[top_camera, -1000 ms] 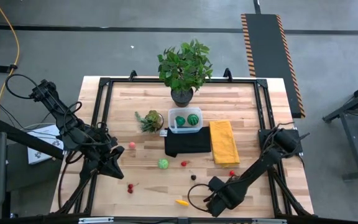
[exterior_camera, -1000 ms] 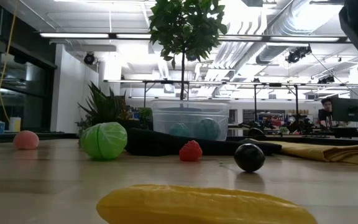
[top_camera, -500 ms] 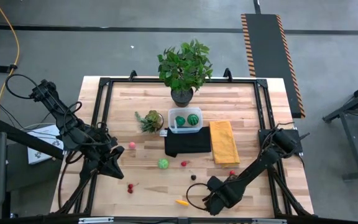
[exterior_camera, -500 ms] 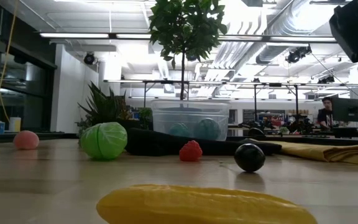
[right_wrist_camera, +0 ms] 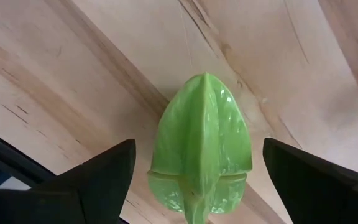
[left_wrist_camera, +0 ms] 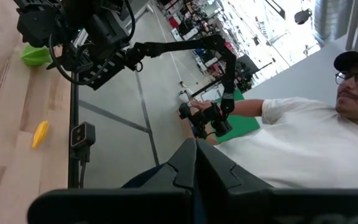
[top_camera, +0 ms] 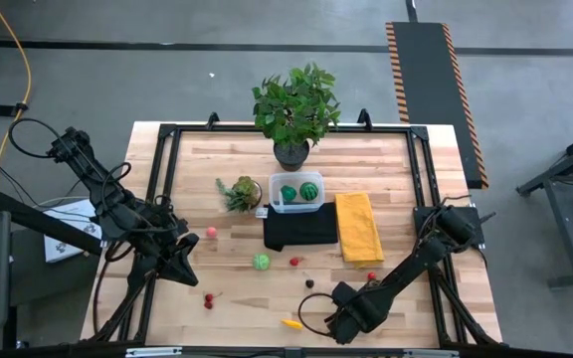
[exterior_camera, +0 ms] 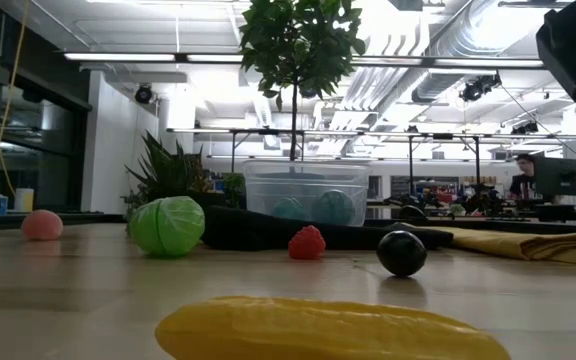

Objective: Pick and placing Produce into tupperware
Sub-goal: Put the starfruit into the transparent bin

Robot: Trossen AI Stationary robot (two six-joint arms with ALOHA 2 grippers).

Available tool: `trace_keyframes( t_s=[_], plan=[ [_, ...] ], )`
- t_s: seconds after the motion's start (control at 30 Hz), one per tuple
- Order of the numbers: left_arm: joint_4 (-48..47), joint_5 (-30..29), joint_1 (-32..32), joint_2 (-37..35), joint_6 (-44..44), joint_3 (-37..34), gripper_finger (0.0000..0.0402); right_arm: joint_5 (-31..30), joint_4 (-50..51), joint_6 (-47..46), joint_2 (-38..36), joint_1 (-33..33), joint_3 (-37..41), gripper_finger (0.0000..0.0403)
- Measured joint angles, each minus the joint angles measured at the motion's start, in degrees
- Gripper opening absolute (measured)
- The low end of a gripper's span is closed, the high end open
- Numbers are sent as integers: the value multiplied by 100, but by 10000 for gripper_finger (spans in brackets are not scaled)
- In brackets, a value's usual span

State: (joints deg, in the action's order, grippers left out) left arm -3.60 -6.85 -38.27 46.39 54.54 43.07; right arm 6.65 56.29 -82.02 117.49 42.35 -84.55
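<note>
Produce count: two striped balls in tupperware, nine pieces loose on desk
Right tool wide open astride green piece, holding still; left tool shut, empty

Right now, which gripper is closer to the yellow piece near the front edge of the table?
The right. The right gripper hovers open just beside the yellow piece, toward the right edge. The left gripper sits shut farther off, back toward the left edge.

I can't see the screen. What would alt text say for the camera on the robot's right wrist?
A light green ridged plastic toy vegetable lies on the pale wooden table, seen close up from above. The right gripper hangs open over it, one dark finger on each side, neither touching it.
</note>
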Motion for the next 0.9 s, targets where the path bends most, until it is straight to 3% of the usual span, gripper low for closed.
trace_keyframes(
  t_s=[0.9],
  plan=[
    [0, 0, 0, 0, -2, 0, 1, 55, -1, -14, -4, 0, 0, 288]
  ],
)
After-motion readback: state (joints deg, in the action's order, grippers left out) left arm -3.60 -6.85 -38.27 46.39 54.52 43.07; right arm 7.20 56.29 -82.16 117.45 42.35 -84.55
